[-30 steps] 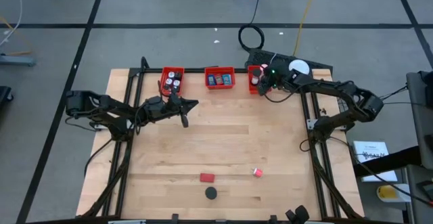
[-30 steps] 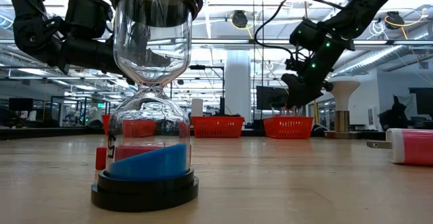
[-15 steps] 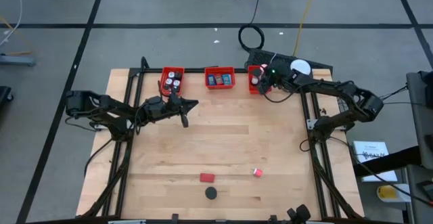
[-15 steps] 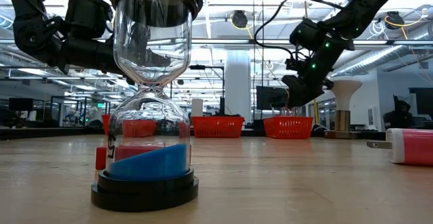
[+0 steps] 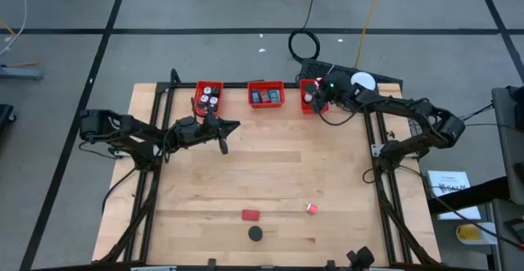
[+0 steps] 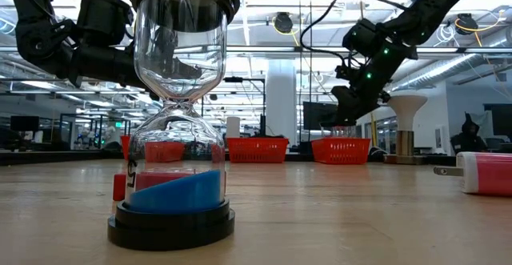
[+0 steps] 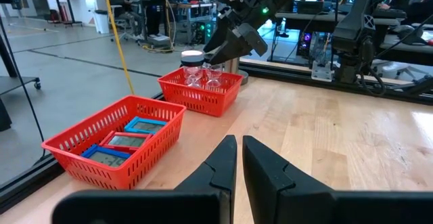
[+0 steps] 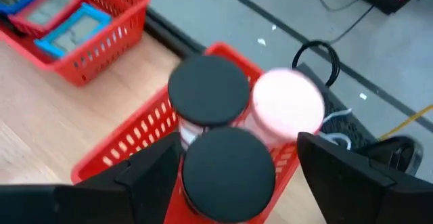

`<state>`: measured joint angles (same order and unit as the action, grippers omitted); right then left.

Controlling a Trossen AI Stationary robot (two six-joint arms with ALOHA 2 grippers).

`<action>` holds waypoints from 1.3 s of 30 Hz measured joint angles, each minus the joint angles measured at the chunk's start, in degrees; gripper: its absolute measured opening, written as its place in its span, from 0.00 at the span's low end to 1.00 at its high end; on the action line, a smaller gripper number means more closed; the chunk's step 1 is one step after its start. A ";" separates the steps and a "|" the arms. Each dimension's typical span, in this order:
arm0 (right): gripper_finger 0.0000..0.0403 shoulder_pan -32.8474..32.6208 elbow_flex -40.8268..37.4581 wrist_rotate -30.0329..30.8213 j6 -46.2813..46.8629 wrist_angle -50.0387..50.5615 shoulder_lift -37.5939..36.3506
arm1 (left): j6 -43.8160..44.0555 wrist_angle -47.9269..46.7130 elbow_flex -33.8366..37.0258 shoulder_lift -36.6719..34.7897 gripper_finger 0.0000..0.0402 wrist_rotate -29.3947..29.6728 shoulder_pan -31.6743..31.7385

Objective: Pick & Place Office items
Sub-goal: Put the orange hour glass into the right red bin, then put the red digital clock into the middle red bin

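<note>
Three red bins stand along the table's far edge: left (image 5: 209, 97), middle (image 5: 265, 94), right (image 5: 309, 96). My right gripper (image 8: 238, 146) hovers open over the right bin (image 8: 128, 149). Its fingers stand on either side of the black cap (image 8: 228, 175) of an hourglass that stands in the bin. Beside it are another black cap (image 8: 208, 88) and a pink one (image 8: 287, 105). My left gripper (image 7: 238, 158) is shut and empty, held level above the table near the left bin. A red block (image 5: 250, 214), a black-topped hourglass (image 6: 178, 113) and a pink item (image 5: 312, 209) rest on the near part of the table.
The middle bin (image 7: 118, 139) holds flat blue- and red-framed items. A white round lamp (image 5: 361, 81) stands to the right of the right bin. Black frame rails (image 5: 378, 152) run along both table sides. Bare wood (image 5: 278, 169) lies between the bins and the near items.
My right gripper has opened wider over the right bin and stays in place. My left arm has kept still.
</note>
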<state>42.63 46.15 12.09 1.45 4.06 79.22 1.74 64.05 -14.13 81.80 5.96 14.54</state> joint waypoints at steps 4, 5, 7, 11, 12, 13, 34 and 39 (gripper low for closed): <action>0.72 -0.02 0.00 -0.06 -1.72 -0.85 -1.36 | -0.01 0.00 0.00 0.00 0.06 0.00 -0.02; 0.72 -0.02 0.00 -0.06 -2.11 -0.88 -1.91 | -0.01 0.00 0.00 0.00 0.06 0.00 0.01; 0.71 -0.02 0.00 -0.08 -2.63 -0.88 -3.32 | -0.01 0.00 0.00 0.00 0.06 0.00 -0.01; 0.70 -0.42 0.00 -0.09 -2.74 -0.74 -7.18 | 0.01 0.00 0.00 0.00 0.06 0.00 -0.01; 0.69 -0.89 0.00 -0.03 -2.63 -0.76 -8.39 | -0.01 0.00 0.00 0.00 0.06 0.00 0.01; 0.68 -1.49 0.00 -0.02 -2.62 -0.44 -9.67 | -0.01 0.00 0.00 0.00 0.06 0.00 -0.02; 0.03 -30.98 -22.09 0.06 7.56 -21.82 -16.79 | 11.67 1.23 -0.49 -0.02 0.06 -7.43 0.00; 0.04 -31.93 -25.15 0.07 7.57 -27.60 -16.79 | 13.61 -5.87 -2.14 -0.02 0.06 -12.36 -5.34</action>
<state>10.70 21.00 12.16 9.02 -23.54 62.43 15.36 58.18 -16.27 81.78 -6.41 9.20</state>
